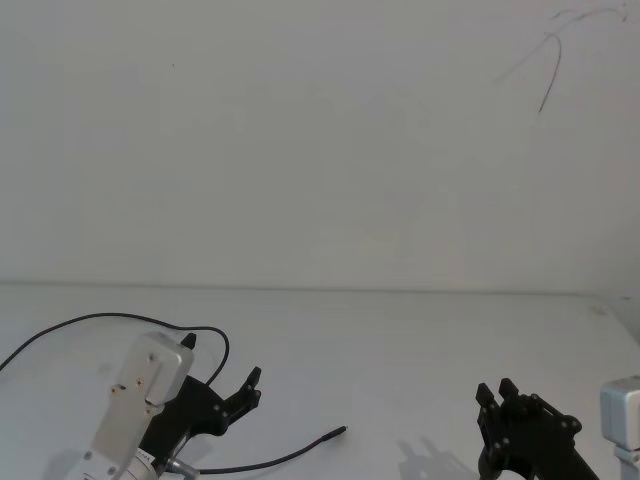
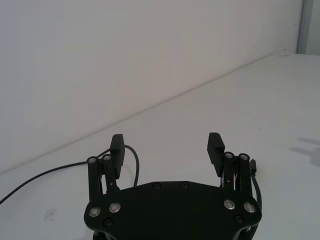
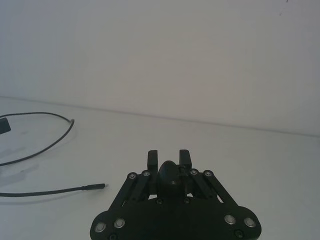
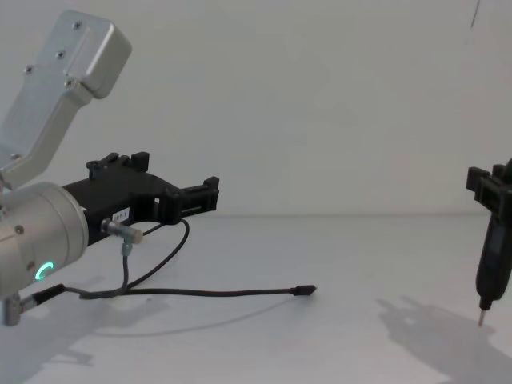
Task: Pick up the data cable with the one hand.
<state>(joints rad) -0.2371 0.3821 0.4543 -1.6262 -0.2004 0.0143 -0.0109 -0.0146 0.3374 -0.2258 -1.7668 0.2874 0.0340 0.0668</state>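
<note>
Nearest the robot, the left arm's silver wrist (image 4: 40, 240) showed a green ring light (image 4: 44, 272). Ahead of it the left end effector (image 2: 166, 145) hung well above the white surface (image 1: 400, 340), its two fingers spread wide with nothing between them. On the right side, the right end effector (image 3: 168, 156) was closed around a pen-shaped tool (image 4: 490, 256) that pointed downward, its tip just over the surface.

The data cable (image 4: 216, 293) lay flat on the surface, untouched. Its near stretch ran under the left end effector and out toward the right. It ended in a small dark plug (image 1: 340, 431) that rested free between the two end effectors, closer to the left one. Farther back, the cable curved in a loop (image 1: 100, 318) behind the left arm and ran off the left edge of the head view. Beyond the surface stood a plain white wall (image 1: 320, 150).
</note>
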